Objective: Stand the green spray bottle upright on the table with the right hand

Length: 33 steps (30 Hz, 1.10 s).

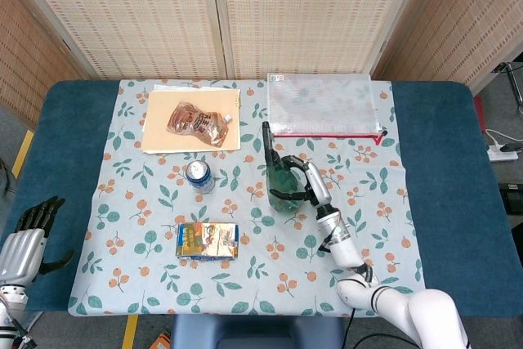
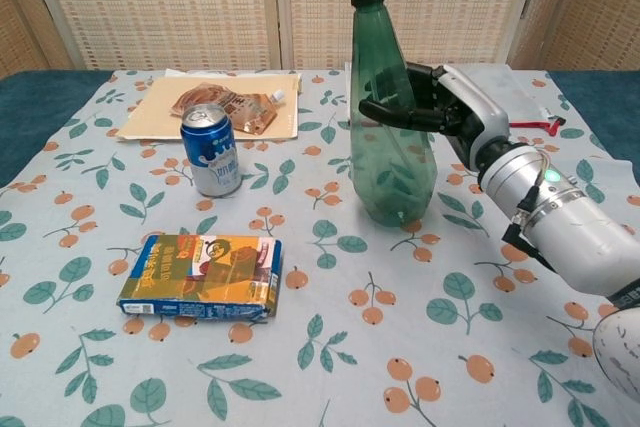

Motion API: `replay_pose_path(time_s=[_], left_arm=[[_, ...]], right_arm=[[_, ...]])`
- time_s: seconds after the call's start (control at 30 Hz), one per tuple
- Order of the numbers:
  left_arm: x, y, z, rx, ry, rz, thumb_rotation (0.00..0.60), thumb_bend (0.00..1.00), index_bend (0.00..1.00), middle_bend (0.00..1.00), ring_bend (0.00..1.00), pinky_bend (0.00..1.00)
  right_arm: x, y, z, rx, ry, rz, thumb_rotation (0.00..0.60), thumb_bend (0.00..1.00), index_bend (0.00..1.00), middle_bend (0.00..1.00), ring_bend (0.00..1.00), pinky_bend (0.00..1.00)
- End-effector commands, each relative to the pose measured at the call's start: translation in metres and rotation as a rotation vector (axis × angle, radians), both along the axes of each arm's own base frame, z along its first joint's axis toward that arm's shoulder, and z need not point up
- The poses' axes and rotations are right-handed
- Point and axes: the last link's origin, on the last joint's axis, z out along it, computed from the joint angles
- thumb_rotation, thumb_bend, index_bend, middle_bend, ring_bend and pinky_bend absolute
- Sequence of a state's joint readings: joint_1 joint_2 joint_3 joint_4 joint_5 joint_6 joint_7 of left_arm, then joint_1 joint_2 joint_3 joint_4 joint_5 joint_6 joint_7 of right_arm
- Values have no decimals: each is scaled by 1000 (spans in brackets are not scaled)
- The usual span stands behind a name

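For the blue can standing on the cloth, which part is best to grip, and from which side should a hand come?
Grip the blue can around the middle of its round side wall, coming level from its open left side. It stands upright, and the top is flat with only a thin rim. The box lies in front; the pouch lies behind.

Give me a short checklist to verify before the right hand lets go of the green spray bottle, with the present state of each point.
1. Green spray bottle upright: ok, it stands vertical in the chest view.
2. Bottle base on the tablecloth: ok, it looks seated.
3. Right hand grips the bottle: ok, fingers wrap its middle.
4. Room around the base: ok, the blue can and the flat box stand apart from it.
5. Bottle steady without support: cannot tell.
6. Left hand out of the way: ok, at the table's edge.
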<state>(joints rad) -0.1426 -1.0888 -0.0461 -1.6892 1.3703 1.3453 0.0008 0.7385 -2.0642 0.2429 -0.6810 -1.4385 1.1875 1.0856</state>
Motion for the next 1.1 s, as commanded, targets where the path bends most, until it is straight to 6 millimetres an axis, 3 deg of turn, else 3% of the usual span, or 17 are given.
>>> replay_pose_path(time_s=[0.03, 1.1], left_arm=[[0, 0, 0, 2, -1, -2, 600, 230, 0, 0, 0, 0], [0, -3, 1, 18, -7, -22, 600, 231, 0, 0, 0, 0]], right_arm=[[-1, 3, -3, 5, 4, 9, 600, 22, 706, 576, 385, 349], [-20, 22, 0, -7, 56, 14, 600, 0, 600, 576, 355, 351]])
